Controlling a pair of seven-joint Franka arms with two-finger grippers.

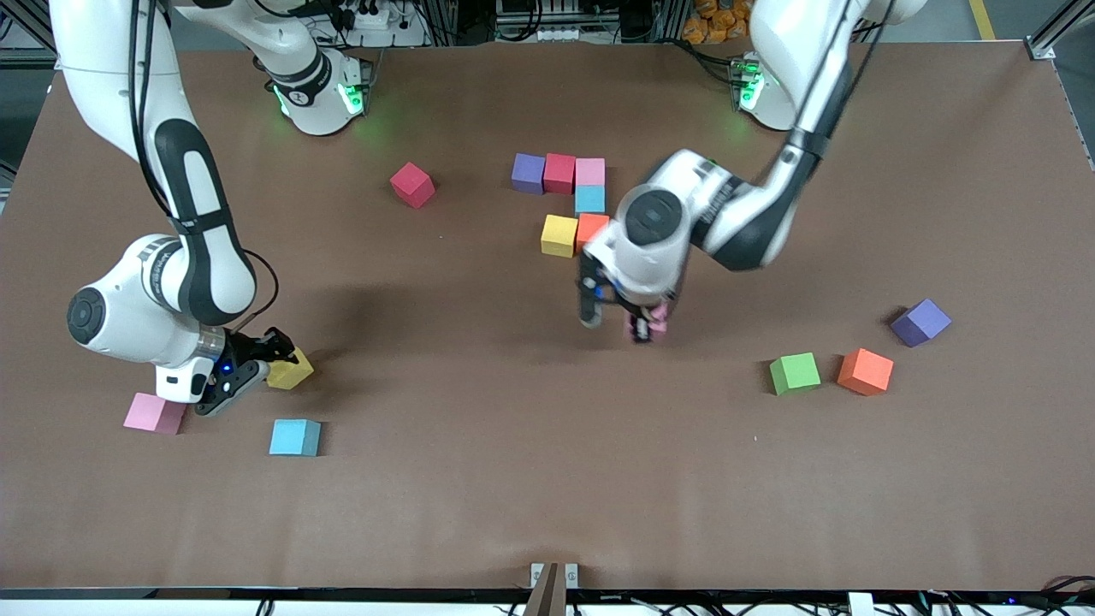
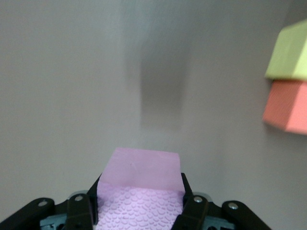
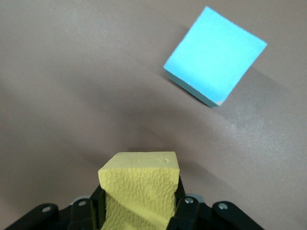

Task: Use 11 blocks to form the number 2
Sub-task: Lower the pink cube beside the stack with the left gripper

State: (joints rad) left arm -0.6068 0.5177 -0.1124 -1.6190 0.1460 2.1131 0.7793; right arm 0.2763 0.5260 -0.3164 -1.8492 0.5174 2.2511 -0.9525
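Note:
Six blocks sit joined near the table's middle: purple (image 1: 528, 173), red (image 1: 559, 172) and pink (image 1: 589, 172) in a row, light blue (image 1: 589, 199) under the pink one, then yellow (image 1: 559, 235) and orange (image 1: 590, 229). My left gripper (image 1: 648, 327) (image 2: 141, 191) is shut on a pink block (image 2: 141, 172) (image 1: 657, 318), over bare table close to the group's yellow (image 2: 289, 50) and orange (image 2: 288, 108) blocks. My right gripper (image 1: 272, 359) (image 3: 139, 194) is shut on a yellow block (image 1: 291, 370) (image 3: 140, 179), held above the table toward the right arm's end.
Loose blocks lie about: red (image 1: 412, 184) apart from the others, pink (image 1: 154, 413) and light blue (image 1: 295, 437) (image 3: 216, 55) beside the right gripper, and green (image 1: 794, 373), orange (image 1: 865, 371) and purple (image 1: 920, 322) toward the left arm's end.

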